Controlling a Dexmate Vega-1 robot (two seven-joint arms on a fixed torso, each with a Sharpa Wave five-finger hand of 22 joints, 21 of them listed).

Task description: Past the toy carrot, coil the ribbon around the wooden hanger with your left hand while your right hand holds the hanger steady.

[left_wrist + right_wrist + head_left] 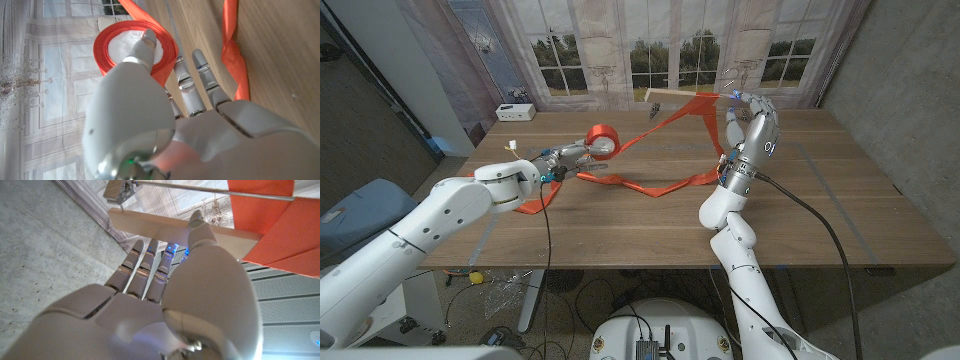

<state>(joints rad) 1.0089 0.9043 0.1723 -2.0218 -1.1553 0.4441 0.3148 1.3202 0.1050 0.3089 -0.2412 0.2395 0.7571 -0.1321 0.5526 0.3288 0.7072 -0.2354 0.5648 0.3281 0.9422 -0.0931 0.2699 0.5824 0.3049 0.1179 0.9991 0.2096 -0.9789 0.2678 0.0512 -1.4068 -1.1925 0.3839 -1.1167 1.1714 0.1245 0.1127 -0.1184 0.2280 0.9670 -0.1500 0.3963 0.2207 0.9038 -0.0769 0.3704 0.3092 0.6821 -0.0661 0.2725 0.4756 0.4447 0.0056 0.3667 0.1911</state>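
The right hand [752,118] grips the wooden hanger [672,95] above the surface's far edge; the left hand [563,160] holds the ribbon roll [601,141].

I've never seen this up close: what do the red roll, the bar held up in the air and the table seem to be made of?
The ribbon roll looks like satin: smooth, faintly glossy orange-red fabric. The hanger looks like pale, unpainted wood with a thin metal rod. The table shows brown wood grain, matte; solid or veneer, I cannot tell.

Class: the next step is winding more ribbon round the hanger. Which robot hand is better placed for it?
Left. The left hand holds the red ribbon spool; the right hand is occupied gripping the pale wooden hanger aloft.
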